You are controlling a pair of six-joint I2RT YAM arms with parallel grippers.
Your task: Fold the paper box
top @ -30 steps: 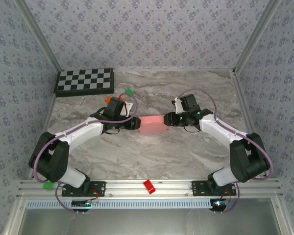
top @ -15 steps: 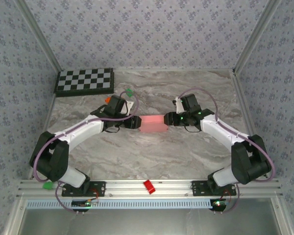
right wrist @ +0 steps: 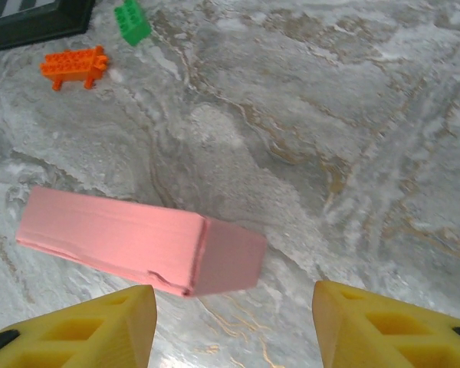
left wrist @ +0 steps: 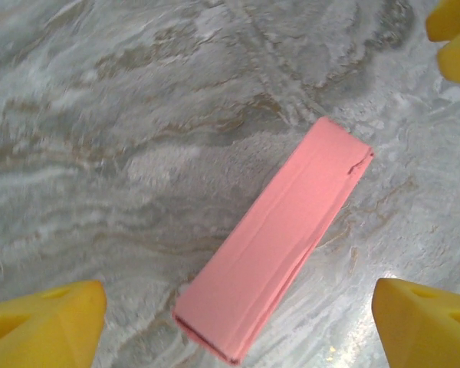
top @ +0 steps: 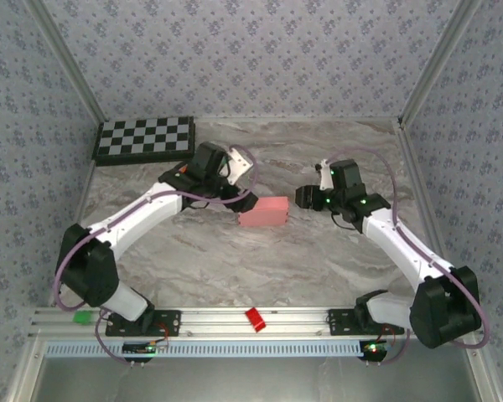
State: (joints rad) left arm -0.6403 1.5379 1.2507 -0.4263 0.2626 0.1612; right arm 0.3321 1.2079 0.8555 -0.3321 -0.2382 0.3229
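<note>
Box (top: 263, 211) lies closed on surface (top: 318, 260), untouched. Left gripper (top: 245, 201) and right gripper (top: 305, 197) both spread apart, empty. Back off upward, don't clip the box.

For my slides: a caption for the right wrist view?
Folded pink paper box lies on marble table ahead of open yellow fingers, orange brick and green brick beyond.

No legible text, label, brand or number was found (salmon-pink folded card box (left wrist: 276, 245) had plain faces; black-and-white checkerboard panel (top: 145, 139) carried a pattern of squares).
</note>
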